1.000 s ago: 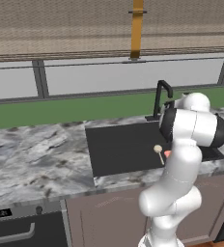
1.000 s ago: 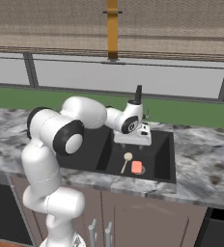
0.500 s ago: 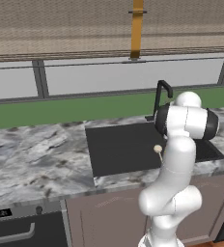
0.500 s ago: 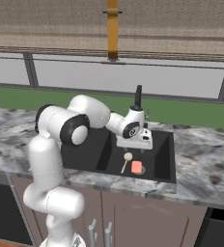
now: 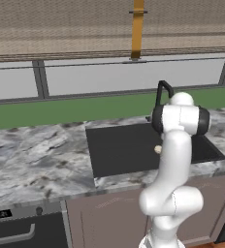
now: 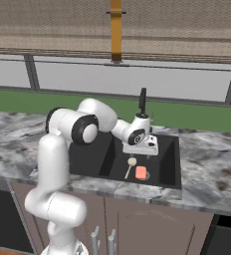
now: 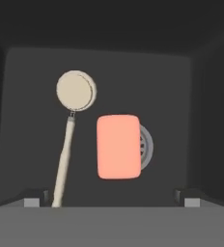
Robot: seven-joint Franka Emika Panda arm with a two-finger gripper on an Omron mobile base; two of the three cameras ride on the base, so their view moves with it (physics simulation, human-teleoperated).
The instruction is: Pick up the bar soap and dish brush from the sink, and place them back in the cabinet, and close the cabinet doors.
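The salmon-pink bar soap [image 7: 118,146] lies flat on the dark floor of the sink [image 6: 168,164], partly over the round drain. The cream dish brush [image 7: 68,140] lies just beside the soap, its round head [image 7: 76,90] pointing away from the hand. In the right base view the soap [image 6: 141,173] and brush [image 6: 130,166] sit near the basin's front wall. My gripper [image 6: 141,153] hangs above them inside the basin, open, with nothing between its fingertips [image 7: 34,198]. The brush head [image 5: 157,149] also peeks out beside my arm. The cabinet and its doors are in view below the counter.
A thin black gooseneck faucet [image 6: 143,102] rises at the back of the sink, close behind my hand. Grey marbled counter [image 5: 37,155] runs on both sides. Low brown cupboard fronts [image 6: 137,224] are below, and a window band [image 5: 109,77] spans the wall behind.
My hand has come down from faucet height into the sink basin, closer above the soap and brush. The soap and brush have not moved. The jaws stay open.
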